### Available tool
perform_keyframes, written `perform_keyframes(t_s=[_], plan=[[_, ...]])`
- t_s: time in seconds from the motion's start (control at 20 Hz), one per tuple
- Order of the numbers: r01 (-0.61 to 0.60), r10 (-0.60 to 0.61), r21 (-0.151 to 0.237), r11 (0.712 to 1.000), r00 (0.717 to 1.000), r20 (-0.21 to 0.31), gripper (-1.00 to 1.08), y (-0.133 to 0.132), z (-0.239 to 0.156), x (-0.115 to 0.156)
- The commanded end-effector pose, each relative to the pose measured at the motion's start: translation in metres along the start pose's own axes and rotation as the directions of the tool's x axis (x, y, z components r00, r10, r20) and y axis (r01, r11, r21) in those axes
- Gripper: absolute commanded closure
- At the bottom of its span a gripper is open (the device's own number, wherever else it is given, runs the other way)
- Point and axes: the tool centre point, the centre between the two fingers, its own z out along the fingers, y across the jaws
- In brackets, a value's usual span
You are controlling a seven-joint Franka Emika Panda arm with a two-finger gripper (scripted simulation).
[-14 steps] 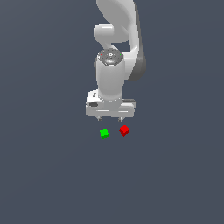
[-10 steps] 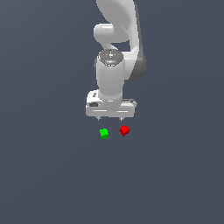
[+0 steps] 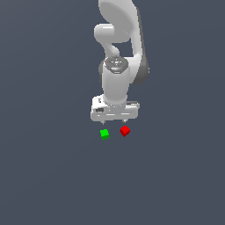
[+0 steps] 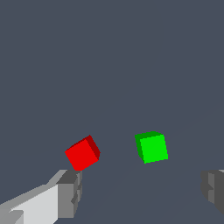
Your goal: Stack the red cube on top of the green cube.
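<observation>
The white hand [image 3: 114, 120] hangs above the dark tabletop [image 3: 48, 167] with its fingers [image 4: 70, 192] spread wide and nothing between them. The red cube [image 3: 125, 130] and the green cube [image 3: 104, 134] both sit on the tabletop just below the fingertips, near each other but apart. In the exterior view the red one lies to the right of the green.

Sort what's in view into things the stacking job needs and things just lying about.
Needed for the job:
red cube
green cube
gripper, open and holding nothing

Just lying about:
nothing; only the two cubes sit on the dark grey floor
</observation>
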Motion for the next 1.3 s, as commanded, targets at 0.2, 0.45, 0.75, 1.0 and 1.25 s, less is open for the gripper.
perform_keyframes(t_s=[0.2, 0.45, 0.75, 1.0, 1.25], plan=[[0.179, -0.179, 0.010, 0.984, 0.984, 0.005, -0.92, -0.025, 0.028, -0.003], [0.332, -0.332, 0.019, 0.943, 0.943, 0.008, -0.92, -0.046, 0.053, -0.010], [0.453, -0.453, 0.025, 0.891, 0.891, 0.010, -0.92, -0.062, 0.074, -0.019], [0.502, -0.502, 0.028, 0.865, 0.865, 0.011, -0.92, -0.069, 0.082, -0.023], [0.508, -0.508, 0.028, 0.861, 0.861, 0.011, -0.92, -0.069, 0.084, -0.024]])
